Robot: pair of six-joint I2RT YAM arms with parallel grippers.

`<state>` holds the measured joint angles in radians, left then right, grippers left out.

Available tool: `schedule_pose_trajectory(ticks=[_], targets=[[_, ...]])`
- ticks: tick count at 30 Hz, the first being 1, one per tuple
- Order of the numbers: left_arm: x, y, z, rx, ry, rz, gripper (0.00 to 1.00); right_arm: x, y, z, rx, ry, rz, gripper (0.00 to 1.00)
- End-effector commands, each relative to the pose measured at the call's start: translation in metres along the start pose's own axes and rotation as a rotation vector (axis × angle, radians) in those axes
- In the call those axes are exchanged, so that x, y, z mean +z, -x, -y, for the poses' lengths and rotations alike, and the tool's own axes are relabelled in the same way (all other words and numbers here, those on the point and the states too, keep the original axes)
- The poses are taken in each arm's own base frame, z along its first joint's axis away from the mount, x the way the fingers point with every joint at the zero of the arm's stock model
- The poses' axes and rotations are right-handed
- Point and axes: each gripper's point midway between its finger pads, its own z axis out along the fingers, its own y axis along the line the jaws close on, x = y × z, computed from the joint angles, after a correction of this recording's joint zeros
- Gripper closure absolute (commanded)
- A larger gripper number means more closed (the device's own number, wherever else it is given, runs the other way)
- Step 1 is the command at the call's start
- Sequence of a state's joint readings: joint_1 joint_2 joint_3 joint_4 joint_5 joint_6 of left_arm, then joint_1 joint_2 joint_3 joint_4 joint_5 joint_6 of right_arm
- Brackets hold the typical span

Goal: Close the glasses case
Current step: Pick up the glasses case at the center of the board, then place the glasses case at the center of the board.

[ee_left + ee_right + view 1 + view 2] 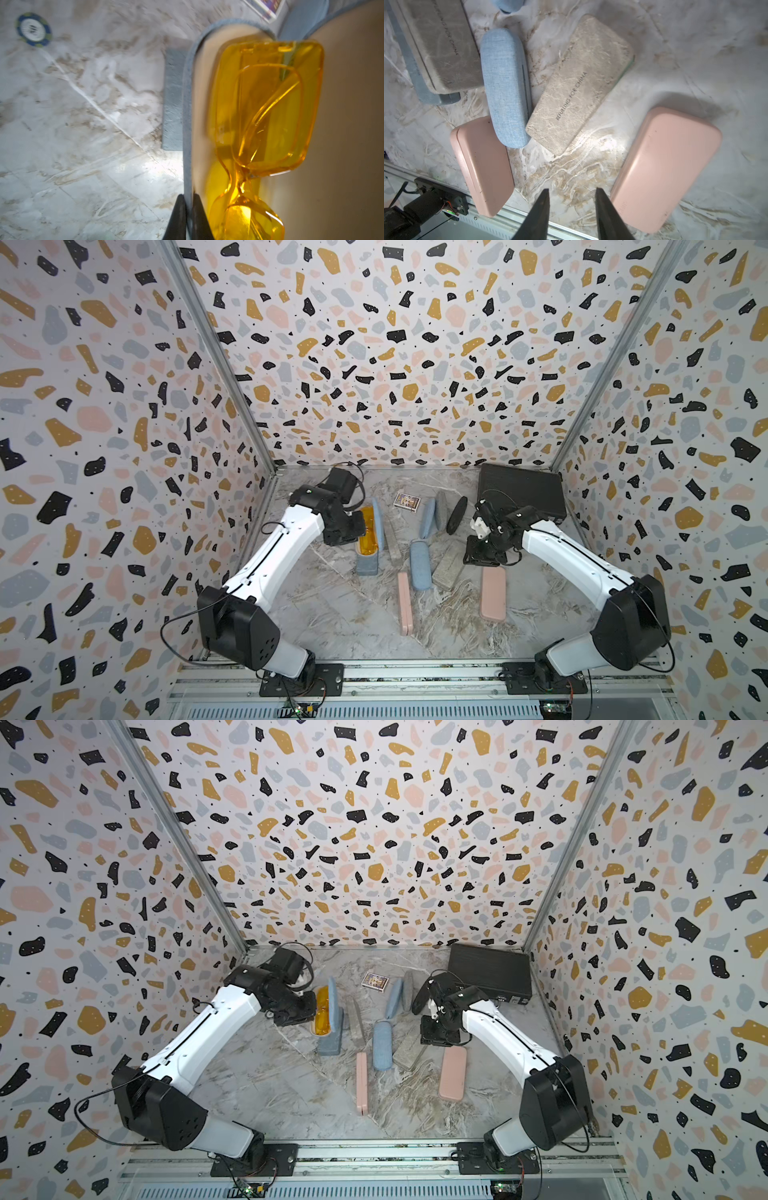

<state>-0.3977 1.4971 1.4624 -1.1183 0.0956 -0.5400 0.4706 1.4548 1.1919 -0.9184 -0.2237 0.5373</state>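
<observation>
The open blue-grey glasses case (368, 562) (330, 1044) lies left of centre in both top views, its lid (377, 516) standing up on the right side. Yellow glasses (367, 531) (321, 1013) (266, 108) lie in its tan interior. My left gripper (358, 524) (308, 1004) (188, 197) is shut on the case's left rim (187, 104), one finger outside and one inside. My right gripper (480, 556) (436, 1033) (572, 190) hangs open above bare table, right of centre, holding nothing.
Closed cases lie around: two pink (405, 603) (493, 593), a blue one (419, 570), a marble one (446, 570), more at the back (428, 516). There is also a black oval case (456, 514), a card box (406, 502), a black box (519, 491) and a poker chip (33, 29).
</observation>
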Motion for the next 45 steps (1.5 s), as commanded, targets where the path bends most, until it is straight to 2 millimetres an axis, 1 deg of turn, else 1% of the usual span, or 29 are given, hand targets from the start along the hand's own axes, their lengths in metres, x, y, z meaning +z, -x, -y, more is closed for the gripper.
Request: schedule_pose_trajectory(ticks=[1,5,7,9,11,14,17,22,26,32,37,45], targets=[[0.0,-0.011,0.022,0.069,0.011,-0.022,0.92,-0.015,-0.005,0.025,0.079,-0.071,0.04,0.6],[0.008,-0.024,0.058,0.164,0.006,-0.045,0.92,-0.023,-0.011,0.05,0.143,-0.113,0.046,0.59],[0.012,-0.033,0.076,0.209,0.003,-0.056,0.92,-0.027,-0.013,0.06,0.17,-0.12,0.049,0.59],[0.017,-0.043,0.091,0.24,-0.002,-0.072,0.92,-0.031,-0.014,0.067,0.191,-0.124,0.052,0.59],[0.024,-0.058,0.105,0.273,-0.006,-0.095,0.93,-0.033,-0.014,0.071,0.202,-0.123,0.057,0.59],[0.036,-0.082,0.117,0.318,-0.005,-0.138,0.93,-0.035,-0.014,0.074,0.207,-0.125,0.063,0.59],[0.046,-0.107,0.125,0.36,-0.008,-0.181,0.93,-0.032,-0.018,0.078,0.211,-0.136,0.052,0.58],[0.052,-0.144,0.14,0.443,-0.01,-0.229,0.93,-0.027,-0.025,0.083,0.222,-0.147,0.035,0.59],[0.058,-0.163,0.145,0.47,-0.011,-0.255,0.93,-0.028,-0.027,0.084,0.224,-0.144,0.043,0.58],[0.076,-0.185,0.143,0.446,-0.023,-0.284,0.94,-0.029,-0.033,0.086,0.227,-0.146,0.049,0.58],[0.092,-0.193,0.14,0.423,-0.016,-0.289,0.94,-0.028,-0.038,0.088,0.227,-0.148,0.045,0.58],[0.113,-0.203,0.136,0.414,-0.003,-0.322,0.94,-0.026,-0.037,0.09,0.223,-0.157,0.041,0.58]])
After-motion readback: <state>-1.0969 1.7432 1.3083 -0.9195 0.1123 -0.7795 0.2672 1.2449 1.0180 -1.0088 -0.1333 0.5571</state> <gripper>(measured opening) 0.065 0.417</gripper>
